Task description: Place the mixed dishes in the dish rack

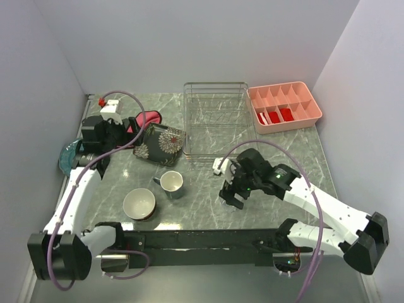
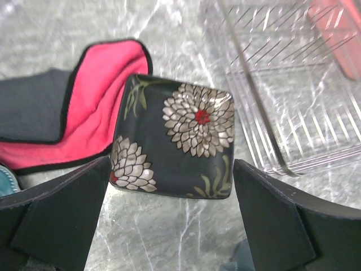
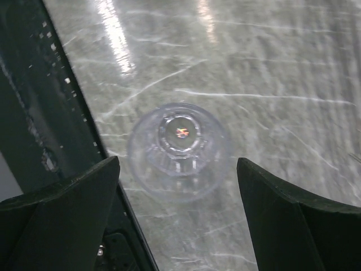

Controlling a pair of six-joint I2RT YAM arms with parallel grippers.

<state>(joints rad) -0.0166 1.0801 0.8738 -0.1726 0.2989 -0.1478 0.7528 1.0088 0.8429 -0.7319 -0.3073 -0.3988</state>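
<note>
The square dark plate with white flowers (image 1: 159,144) lies left of the silver wire dish rack (image 1: 214,120), partly on the red-pink cloth (image 1: 142,123). My left gripper (image 1: 124,137) is open and empty just left of the plate. In the left wrist view the plate (image 2: 180,121) lies ahead, between the open fingers of that gripper (image 2: 171,166). The grey-blue mug (image 1: 171,184) and the dark cream-lined bowl (image 1: 139,204) stand at the front. The blue plate (image 1: 68,156) lies at the far left. My right gripper (image 1: 232,194) is open over a clear glass (image 3: 179,149). The black plate and red bowl are out of view.
A pink compartment tray (image 1: 284,106) with red items stands right of the rack. The rack's corner (image 2: 287,84) and the cloth (image 2: 96,107) flank the square plate. The dark base rail (image 3: 39,113) runs beside the clear glass.
</note>
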